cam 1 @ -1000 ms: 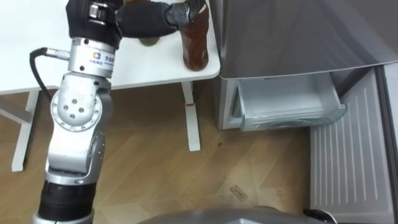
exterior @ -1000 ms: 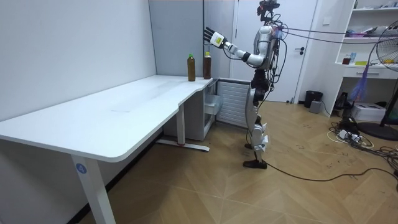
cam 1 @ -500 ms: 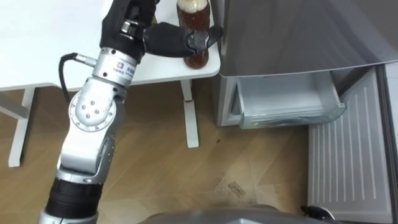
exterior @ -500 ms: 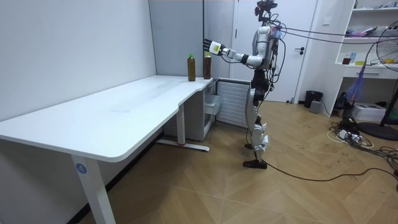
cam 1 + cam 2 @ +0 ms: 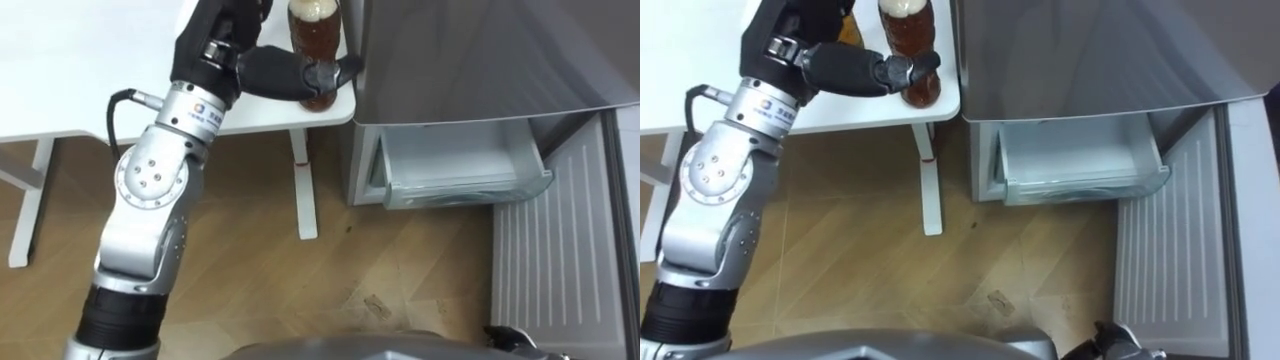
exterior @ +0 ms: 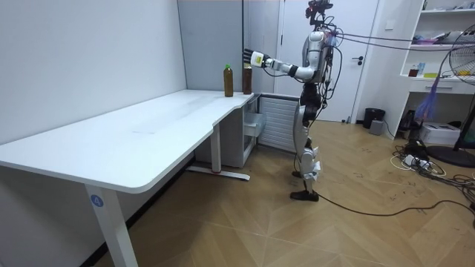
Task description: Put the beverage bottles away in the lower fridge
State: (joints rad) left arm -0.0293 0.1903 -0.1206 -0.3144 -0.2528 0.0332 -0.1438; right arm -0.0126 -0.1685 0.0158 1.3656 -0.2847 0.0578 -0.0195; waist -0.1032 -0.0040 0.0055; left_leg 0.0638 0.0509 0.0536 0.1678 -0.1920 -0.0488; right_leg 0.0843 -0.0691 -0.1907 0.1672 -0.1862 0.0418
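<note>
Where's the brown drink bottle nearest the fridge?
Left eye view, top centre: the bottle stands at the corner of the white table beside the grey fridge, the left hand against its front.

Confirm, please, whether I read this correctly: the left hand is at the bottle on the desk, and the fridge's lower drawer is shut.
Not quite. The drawer is not shut: it is pulled out, as the left eye view shows. The rest holds: the left hand is at the bottle on the desk.

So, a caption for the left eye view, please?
Left hand, thumb across a brown drink bottle on the white table, beside the grey fridge's open drawer.
</note>
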